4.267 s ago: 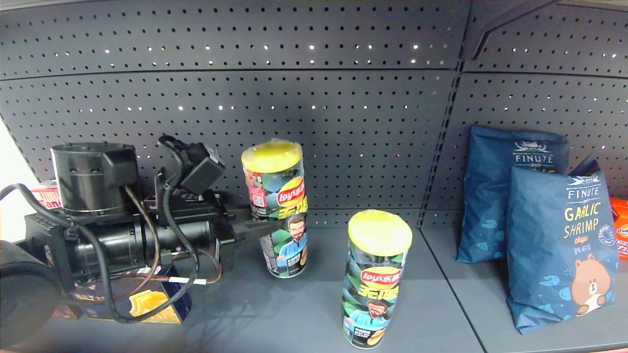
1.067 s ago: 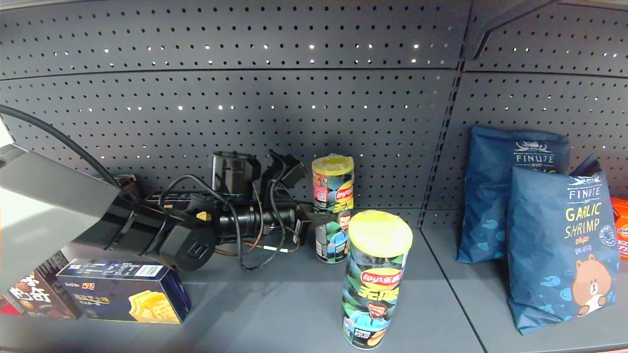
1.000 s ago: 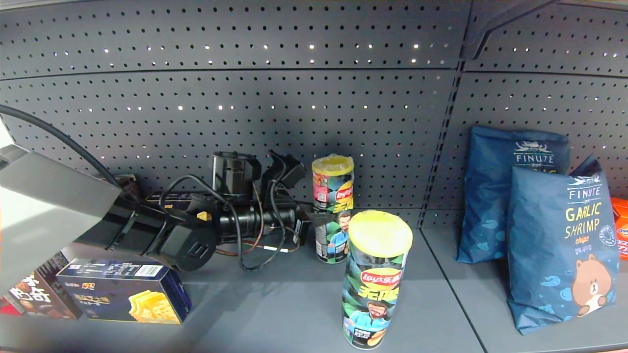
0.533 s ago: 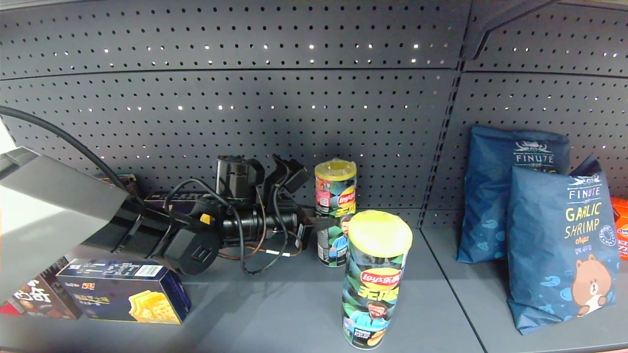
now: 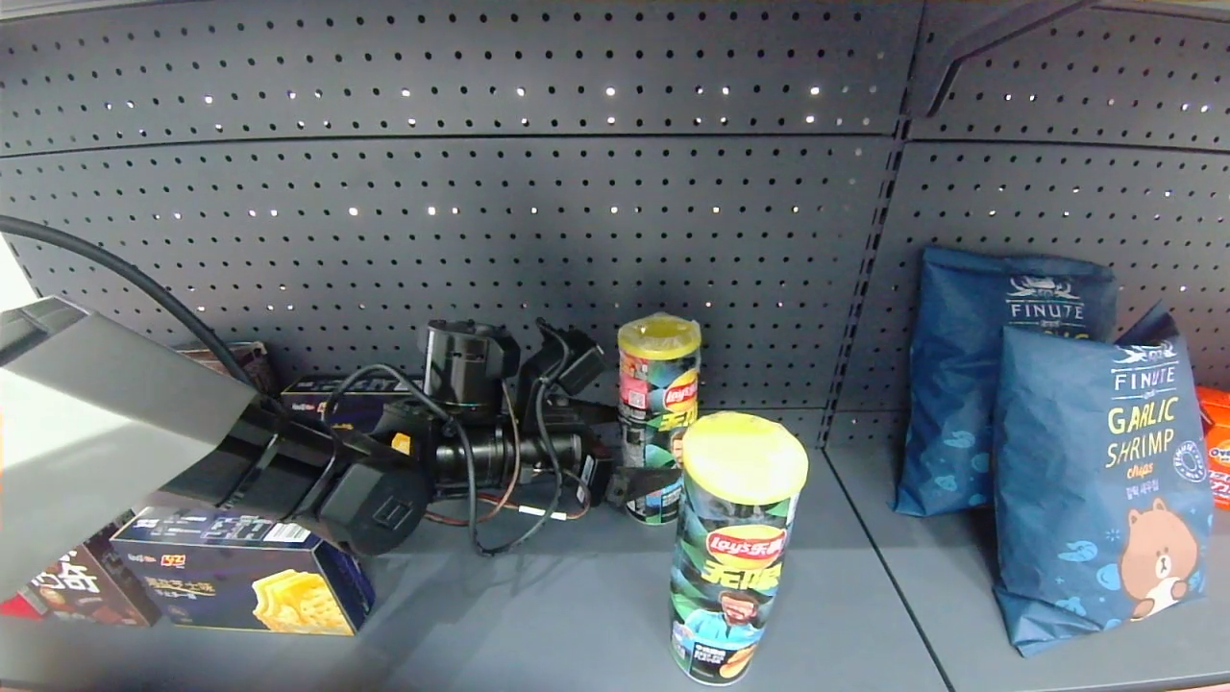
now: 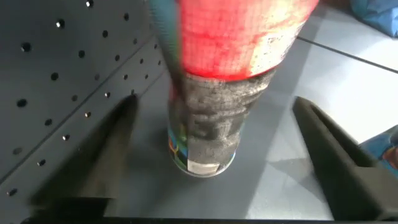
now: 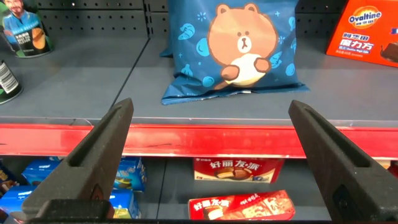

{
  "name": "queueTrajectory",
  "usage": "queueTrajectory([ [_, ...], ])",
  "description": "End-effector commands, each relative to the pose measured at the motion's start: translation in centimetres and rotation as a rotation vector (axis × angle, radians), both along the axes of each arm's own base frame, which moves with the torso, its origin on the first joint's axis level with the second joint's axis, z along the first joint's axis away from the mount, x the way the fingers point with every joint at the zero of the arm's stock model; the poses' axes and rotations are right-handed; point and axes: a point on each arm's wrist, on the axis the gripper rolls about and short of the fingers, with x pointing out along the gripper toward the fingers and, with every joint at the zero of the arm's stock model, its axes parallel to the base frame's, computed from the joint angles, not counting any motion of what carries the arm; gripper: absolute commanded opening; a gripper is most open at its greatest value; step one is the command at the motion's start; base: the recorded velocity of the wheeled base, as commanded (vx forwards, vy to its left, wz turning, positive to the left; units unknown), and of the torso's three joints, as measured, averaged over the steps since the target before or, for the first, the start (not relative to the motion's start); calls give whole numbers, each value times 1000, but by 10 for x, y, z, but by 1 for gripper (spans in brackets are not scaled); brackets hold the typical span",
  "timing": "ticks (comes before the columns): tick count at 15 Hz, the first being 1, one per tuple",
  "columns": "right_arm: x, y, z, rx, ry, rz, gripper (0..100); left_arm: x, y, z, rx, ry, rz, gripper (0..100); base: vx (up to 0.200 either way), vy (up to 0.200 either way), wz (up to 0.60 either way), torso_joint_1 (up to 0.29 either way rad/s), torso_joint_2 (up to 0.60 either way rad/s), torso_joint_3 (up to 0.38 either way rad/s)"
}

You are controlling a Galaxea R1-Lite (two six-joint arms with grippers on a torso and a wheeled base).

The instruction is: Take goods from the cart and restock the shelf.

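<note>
Two yellow-lidded chip cans stand upright on the grey shelf (image 5: pixel 538 615). The rear can (image 5: pixel 659 404) is near the pegboard, and the front can (image 5: pixel 738 548) is closer to the shelf edge. My left gripper (image 5: pixel 640 459) is at the rear can's lower half, open. In the left wrist view that can (image 6: pixel 211 124) rests on the shelf between the spread fingers (image 6: pixel 336 168), with a gap on each side. My right gripper (image 7: pixel 217 168) is open and holds nothing, in front of the shelf's red edge strip (image 7: pixel 199 140).
Two blue snack bags (image 5: pixel 1095 481) lean at the right, with an orange box (image 5: pixel 1216 452) beyond them. A dark blue cracker box (image 5: pixel 240 581) lies at the front left under my left arm. Boxes fill the lower shelf (image 7: pixel 239 205). Bare shelf lies between the cracker box and the front can.
My left gripper has opened and dropped a little lower beside the rear can. The can now stands free at the back of the shelf. Earlier the arm carried it from front left to there.
</note>
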Motion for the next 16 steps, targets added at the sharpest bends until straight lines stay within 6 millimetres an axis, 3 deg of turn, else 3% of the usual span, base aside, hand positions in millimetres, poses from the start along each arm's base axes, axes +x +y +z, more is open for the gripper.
queueTrajectory([
  [1,0,0,0,0,1,0,100,-3,4,6,-6,-13,6,100,0,0,0,0,0,0],
  [8,0,0,0,0,1,0,100,-30,22,-5,117,-24,114,100,0,0,0,0,0,0],
  [16,0,0,0,0,1,0,100,-30,14,-10,150,-51,171,100,0,0,0,0,0,0],
])
